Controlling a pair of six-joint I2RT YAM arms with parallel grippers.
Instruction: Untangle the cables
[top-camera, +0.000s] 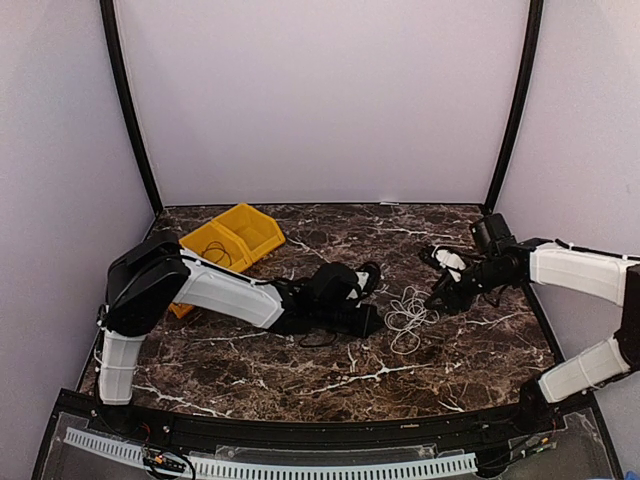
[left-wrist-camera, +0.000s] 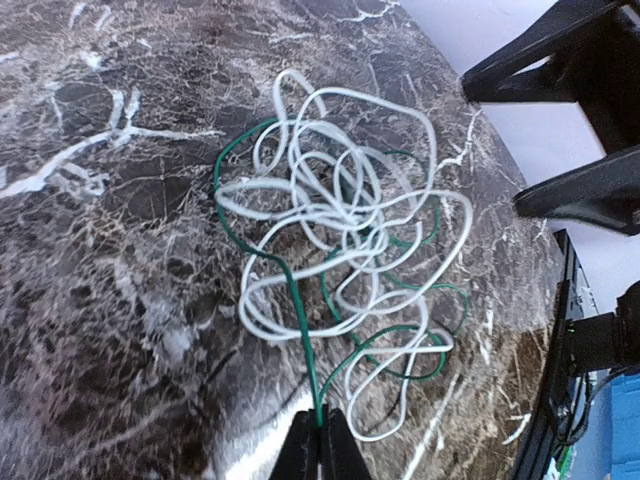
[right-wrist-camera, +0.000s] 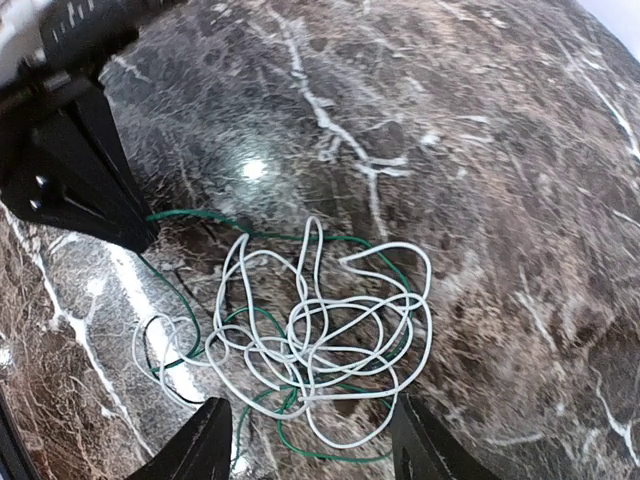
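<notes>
The cables (top-camera: 408, 315) lie as one knot mid-table (top-camera: 300, 370), somewhat toward the right edge. Our left gripper (left-wrist-camera: 320, 450) is clamped on the green cable (left-wrist-camera: 303, 330), on a strand leaving the knot's side. Our right gripper (right-wrist-camera: 310, 445) hangs open over the knot with a jaw either side of its loops, gripping nothing. Green threads through several turns of the white cable (left-wrist-camera: 350, 225), so we'd draw it out slowly and low along the table. A quick tug would likely drag or cinch the whole pile. We'd have the right pin or lift an outer white loop only, keeping clear of green. The two grippers sit close across the knot, so we watch for a finger clash. The yellow bin (top-camera: 235, 238) is at the far left corner, well apart. Something dark inside may be another cable; it's too small to tell.
</notes>
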